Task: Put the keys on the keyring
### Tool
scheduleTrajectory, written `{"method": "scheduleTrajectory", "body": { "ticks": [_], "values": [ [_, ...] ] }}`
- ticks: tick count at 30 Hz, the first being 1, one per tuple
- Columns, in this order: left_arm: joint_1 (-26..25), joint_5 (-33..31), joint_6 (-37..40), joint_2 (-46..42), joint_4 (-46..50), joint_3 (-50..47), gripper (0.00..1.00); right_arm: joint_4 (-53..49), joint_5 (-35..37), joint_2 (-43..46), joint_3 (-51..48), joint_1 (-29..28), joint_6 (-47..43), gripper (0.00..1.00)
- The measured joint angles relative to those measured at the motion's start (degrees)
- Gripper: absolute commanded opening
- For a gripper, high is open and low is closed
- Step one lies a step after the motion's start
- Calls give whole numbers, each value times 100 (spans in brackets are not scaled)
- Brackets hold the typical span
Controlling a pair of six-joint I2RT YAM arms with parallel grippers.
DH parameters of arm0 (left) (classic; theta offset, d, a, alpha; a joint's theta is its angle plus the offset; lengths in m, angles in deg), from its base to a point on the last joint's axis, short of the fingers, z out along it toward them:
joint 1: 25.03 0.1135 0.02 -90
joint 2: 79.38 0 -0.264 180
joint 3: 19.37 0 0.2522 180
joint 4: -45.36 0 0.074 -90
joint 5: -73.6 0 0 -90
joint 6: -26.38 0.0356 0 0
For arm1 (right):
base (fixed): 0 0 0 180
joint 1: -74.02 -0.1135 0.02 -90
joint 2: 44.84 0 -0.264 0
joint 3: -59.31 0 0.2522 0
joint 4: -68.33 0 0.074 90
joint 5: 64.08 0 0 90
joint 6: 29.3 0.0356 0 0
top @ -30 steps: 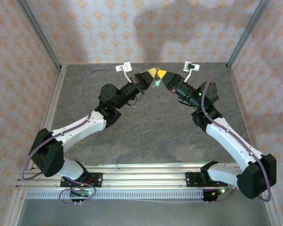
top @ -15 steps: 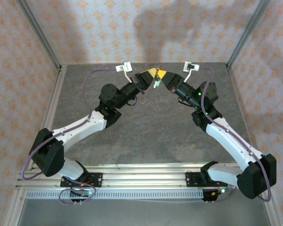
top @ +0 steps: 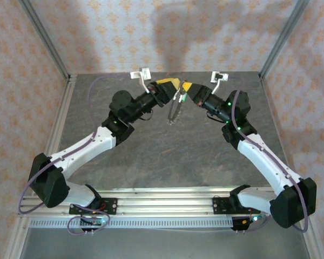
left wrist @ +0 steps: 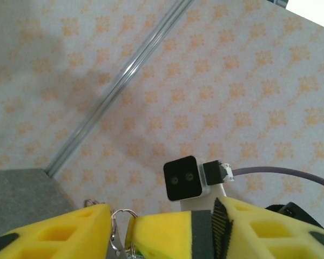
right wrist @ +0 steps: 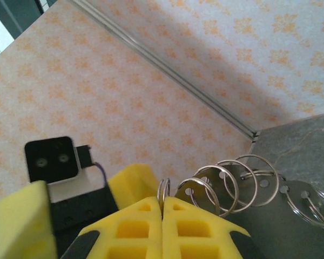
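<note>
Silvery linked split rings of the keyring [right wrist: 205,186], pinched by clenched right tool [right wrist: 162,208], left tool [left wrist: 120,222] released, jaws apart

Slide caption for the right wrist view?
Right gripper shut on a thin silvery metal keyring, its string of small rings trailing right.

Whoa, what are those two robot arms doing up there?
They're working on a keyring together. The right gripper and the left gripper meet almost tip to tip above the far end of the table. The right gripper is shut on the keyring, which hangs down from it. The left gripper is open, with a bit of the ring sitting in the gap between its fingers.
</note>
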Motion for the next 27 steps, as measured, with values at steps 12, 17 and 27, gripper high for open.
{"method": "scheduleTrajectory", "body": {
  "ticks": [12, 17, 27],
  "values": [
    [1082, 1648, 468, 184, 1331, 1165, 65, -326, -1493, -597, 1047, 684, -105, 0],
    [1272, 2424, 553, 542, 1679, 1440, 65, -566, -2208, -955, 1432, 686, -275, 0],
    [1338, 3429, 780, 918, 2251, 1989, 53, -852, -2881, -1296, 1685, 686, -448, 0]
  ]
}}
